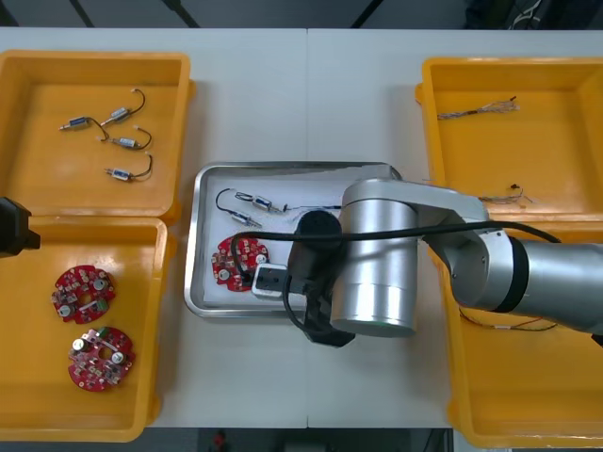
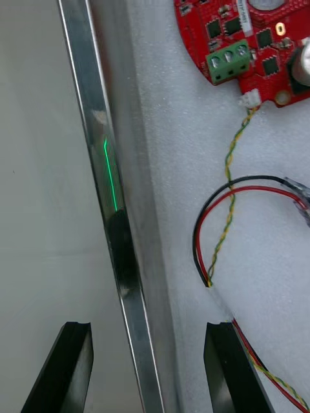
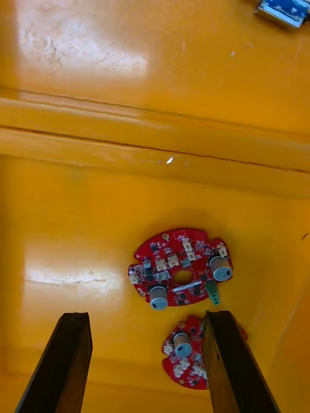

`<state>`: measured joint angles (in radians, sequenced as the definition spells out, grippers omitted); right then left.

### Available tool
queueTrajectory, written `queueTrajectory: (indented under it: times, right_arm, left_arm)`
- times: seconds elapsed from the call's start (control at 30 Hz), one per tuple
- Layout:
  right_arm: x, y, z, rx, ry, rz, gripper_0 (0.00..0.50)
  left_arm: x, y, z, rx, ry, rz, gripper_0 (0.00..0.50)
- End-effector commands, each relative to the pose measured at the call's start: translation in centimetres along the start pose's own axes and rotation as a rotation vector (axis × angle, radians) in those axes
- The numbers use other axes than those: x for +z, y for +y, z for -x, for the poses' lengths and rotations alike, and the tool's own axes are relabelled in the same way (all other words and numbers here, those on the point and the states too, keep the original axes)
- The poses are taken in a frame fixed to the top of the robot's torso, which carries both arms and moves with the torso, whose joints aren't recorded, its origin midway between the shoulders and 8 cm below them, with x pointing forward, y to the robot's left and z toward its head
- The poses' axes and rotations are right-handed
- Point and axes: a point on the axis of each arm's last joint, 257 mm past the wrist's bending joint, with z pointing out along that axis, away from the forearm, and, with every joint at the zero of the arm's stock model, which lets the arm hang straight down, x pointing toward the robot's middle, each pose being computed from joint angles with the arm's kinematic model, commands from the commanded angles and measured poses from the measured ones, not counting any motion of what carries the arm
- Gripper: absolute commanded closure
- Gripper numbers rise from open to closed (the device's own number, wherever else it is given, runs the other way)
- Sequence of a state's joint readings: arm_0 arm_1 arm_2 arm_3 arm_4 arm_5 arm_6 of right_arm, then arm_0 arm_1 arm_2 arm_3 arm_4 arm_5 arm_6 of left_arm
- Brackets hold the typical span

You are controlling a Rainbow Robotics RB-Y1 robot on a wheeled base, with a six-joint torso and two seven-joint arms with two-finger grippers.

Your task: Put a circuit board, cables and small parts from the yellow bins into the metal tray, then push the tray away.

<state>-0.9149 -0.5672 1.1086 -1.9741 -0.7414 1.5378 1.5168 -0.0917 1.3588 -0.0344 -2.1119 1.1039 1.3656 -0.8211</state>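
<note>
Both right gripper fingers wide, straddling near rim of metal tray, mid-bench; circuit board, cables inside. Push square, inner finger clear of cables. Left gripper wide, bench's left edge

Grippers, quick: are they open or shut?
Left gripper: open, over the bin, holding nothing.
Right gripper: open, astride the tray rim, holding nothing.

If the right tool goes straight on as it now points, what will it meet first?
Probably the metal tray's rim, which runs between the right tool's open fingers; the inner finger may also touch the red and yellow cable.
</note>
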Motion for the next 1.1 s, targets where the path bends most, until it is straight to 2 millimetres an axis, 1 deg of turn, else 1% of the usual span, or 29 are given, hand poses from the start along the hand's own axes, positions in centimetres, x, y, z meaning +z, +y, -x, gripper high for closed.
queueTrajectory:
  times: [0.03,0.17,0.33,0.43,0.47,0.5,0.53,0.57,0.6,0.63,0.67,0.87,1.03,1.1]
  right_arm:
    - [0.3,0.5,2.7,-0.091,-0.035,-0.036,0.000]
    - [1.0,0.7,3.5,-0.112,-0.050,-0.050,0.000]
    - [1.7,1.0,4.3,-0.125,-0.063,-0.062,0.000]
    - [2.0,1.1,4.5,-0.132,-0.059,-0.067,0.000]
    - [2.1,1.0,4.5,-0.134,-0.058,-0.071,0.062]
    - [2.2,1.2,4.4,-0.137,-0.056,-0.070,0.153]
    - [2.1,1.1,4.5,-0.138,-0.059,-0.074,0.190]
    - [2.1,1.1,4.6,-0.140,-0.060,-0.076,0.318]
    - [2.1,1.2,4.6,-0.141,-0.059,-0.073,0.462]
    - [2.1,1.1,4.6,-0.142,-0.060,-0.076,0.491]
    - [2.1,1.1,4.6,-0.142,-0.060,-0.076,0.500]
    - [2.1,0.9,4.7,-0.153,-0.060,-0.086,0.500]
    - [2.0,0.0,4.5,-0.159,-0.056,-0.113,0.500]
    - [1.8,-0.8,4.4,-0.168,-0.052,-0.131,0.500]
  left_arm:
    - [-0.3,0.9,0.5,0.046,-0.015,0.020,0.000]
    - [-0.3,0.7,0.4,0.090,-0.011,0.016,0.000]
    - [-0.3,0.8,0.3,0.083,-0.008,0.017,0.000]
    - [-0.3,0.8,0.3,0.083,-0.008,0.017,0.000]
    - [-0.3,0.8,0.3,0.083,-0.008,0.017,0.000]
    - [-0.3,0.8,0.3,0.083,-0.008,0.017,0.000]
    - [-0.3,0.8,0.3,0.083,-0.008,0.017,0.000]
    - [-0.3,0.8,0.3,0.083,-0.008,0.017,0.000]
    - [-0.3,0.8,0.3,0.083,-0.008,0.017,0.000]
    - [-0.3,0.8,0.3,0.083,-0.008,0.017,0.000]
    - [-0.3,0.8,0.3,0.083,-0.008,0.017,0.000]
    - [-0.3,0.8,0.3,0.083,-0.008,0.017,0.000]
    - [-0.3,0.8,0.3,0.083,-0.008,0.017,0.000]
    - [-0.3,0.8,0.3,0.083,-0.008,0.017,0.000]
